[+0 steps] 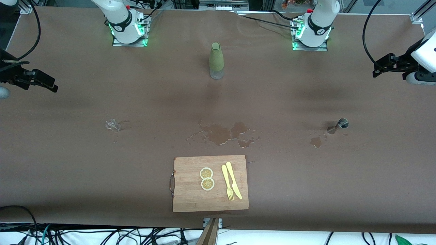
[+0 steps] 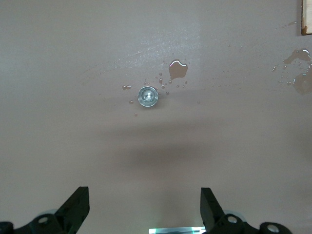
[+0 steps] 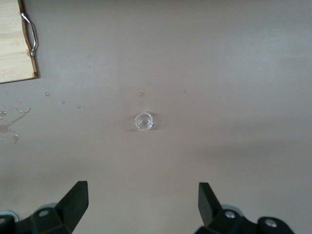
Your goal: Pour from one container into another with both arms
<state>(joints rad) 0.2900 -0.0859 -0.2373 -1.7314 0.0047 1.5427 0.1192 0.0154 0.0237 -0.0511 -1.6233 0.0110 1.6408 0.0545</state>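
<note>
The tiny clear glass cup (image 1: 113,125) stands on the brown table toward the right arm's end, its round mouth facing up in the right wrist view (image 3: 144,121). The small silver metal cup (image 1: 341,124) stands toward the left arm's end, ringed by droplets (image 2: 147,96). My right gripper (image 1: 37,78) hangs high over its end of the table, open and empty (image 3: 143,200), well apart from the glass cup. My left gripper (image 1: 381,68) hangs high over the other end, also open with nothing in it (image 2: 145,204), apart from the metal cup.
A tall olive-green bottle (image 1: 216,61) stands mid-table near the arm bases. Wet spills (image 1: 221,132) lie in the middle, and a small puddle (image 1: 316,142) lies by the metal cup. A wooden cutting board (image 1: 190,194) near the front edge carries two lemon slices, a fork and a knife.
</note>
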